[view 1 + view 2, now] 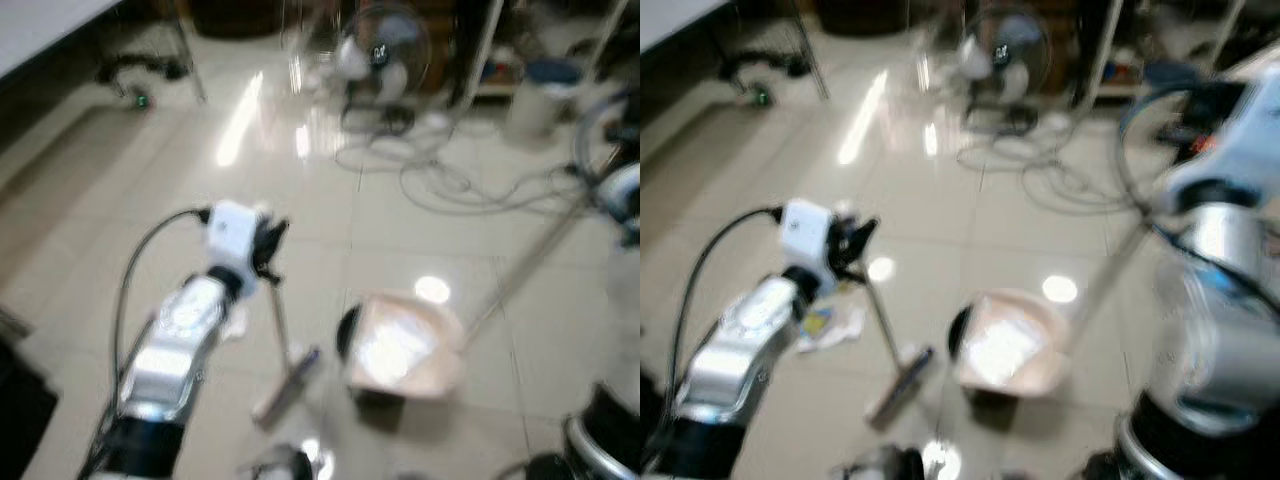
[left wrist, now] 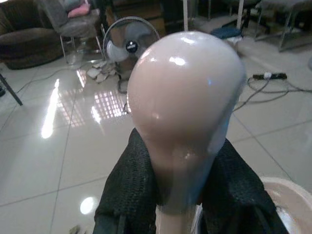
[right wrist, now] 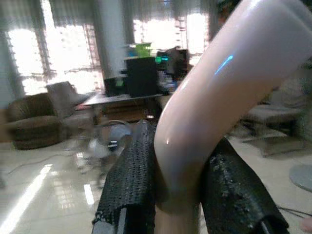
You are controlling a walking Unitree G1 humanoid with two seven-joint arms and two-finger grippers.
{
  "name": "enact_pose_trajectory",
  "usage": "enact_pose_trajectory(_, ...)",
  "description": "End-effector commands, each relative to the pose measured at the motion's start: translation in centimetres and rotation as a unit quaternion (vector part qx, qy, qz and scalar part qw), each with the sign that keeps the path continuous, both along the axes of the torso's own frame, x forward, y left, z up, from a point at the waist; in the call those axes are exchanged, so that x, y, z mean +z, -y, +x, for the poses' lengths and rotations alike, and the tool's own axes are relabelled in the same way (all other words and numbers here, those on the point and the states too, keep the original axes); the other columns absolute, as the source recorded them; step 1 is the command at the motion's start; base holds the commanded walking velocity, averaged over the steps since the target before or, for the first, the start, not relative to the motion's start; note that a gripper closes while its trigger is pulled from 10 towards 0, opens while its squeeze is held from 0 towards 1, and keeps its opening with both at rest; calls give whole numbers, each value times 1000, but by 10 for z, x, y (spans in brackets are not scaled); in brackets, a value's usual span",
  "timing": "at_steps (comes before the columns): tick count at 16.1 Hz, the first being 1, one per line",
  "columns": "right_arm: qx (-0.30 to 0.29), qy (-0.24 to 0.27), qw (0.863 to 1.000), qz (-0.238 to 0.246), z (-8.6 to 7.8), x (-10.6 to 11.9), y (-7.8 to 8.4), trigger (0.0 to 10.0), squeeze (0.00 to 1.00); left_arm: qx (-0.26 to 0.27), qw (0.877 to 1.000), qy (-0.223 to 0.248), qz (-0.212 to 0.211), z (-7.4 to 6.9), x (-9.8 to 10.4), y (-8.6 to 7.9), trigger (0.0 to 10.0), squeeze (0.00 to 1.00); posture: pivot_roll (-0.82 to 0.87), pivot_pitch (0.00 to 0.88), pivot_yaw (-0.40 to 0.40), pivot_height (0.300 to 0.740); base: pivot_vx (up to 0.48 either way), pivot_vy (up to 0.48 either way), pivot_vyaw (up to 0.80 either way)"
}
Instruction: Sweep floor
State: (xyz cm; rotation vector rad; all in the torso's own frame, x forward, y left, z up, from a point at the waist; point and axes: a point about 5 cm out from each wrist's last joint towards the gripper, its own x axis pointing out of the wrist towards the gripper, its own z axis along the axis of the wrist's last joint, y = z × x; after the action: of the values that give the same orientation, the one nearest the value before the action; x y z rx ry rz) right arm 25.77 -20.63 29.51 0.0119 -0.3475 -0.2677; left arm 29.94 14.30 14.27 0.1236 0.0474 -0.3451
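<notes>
Head views blurred, camera probably mid-motion; outlines only. Left gripper (image 1: 268,243) is clamped on the top of the broom (image 1: 283,350); in the left wrist view both black fingers (image 2: 127,195) press against the pale rounded handle end, one either side. The broom's long axis runs down and slightly to the robot's right from that grip, ending in a brush head that seems to rest on the tiled floor (image 1: 300,210). The dustpan (image 1: 405,348) sits just to the right of the brush head, near but apparently not touching it, its mouth hard to read through the blur. Its long handle slants up and away to the right toward the right gripper (image 3: 175,195), whose fingers are closed around the pale curved handle top, as the right wrist view shows. Scraps of litter (image 1: 830,322) lie on the floor to the left of the broom shaft, the far side from the pan. Judgement: the next stroke should drag the brush head from the left, across the scraps, rightward into the pan; the left arm does the sweeping, the right only steadies.
</notes>
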Motion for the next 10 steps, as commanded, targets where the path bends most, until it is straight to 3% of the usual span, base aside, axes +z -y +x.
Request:
enact_pose_trajectory(1,3,24,1000,0,-4,7,0,10000,0,7,1000,22,8,1,7,-3,10000,0,-86,84,82,740,0,0,0)
enact_pose_trajectory(10,22,51,998,-26,2,12,-7,10000,0,8,999,22,21,0,6,-7,10000,0,-71,76,80,740,0,0,0)
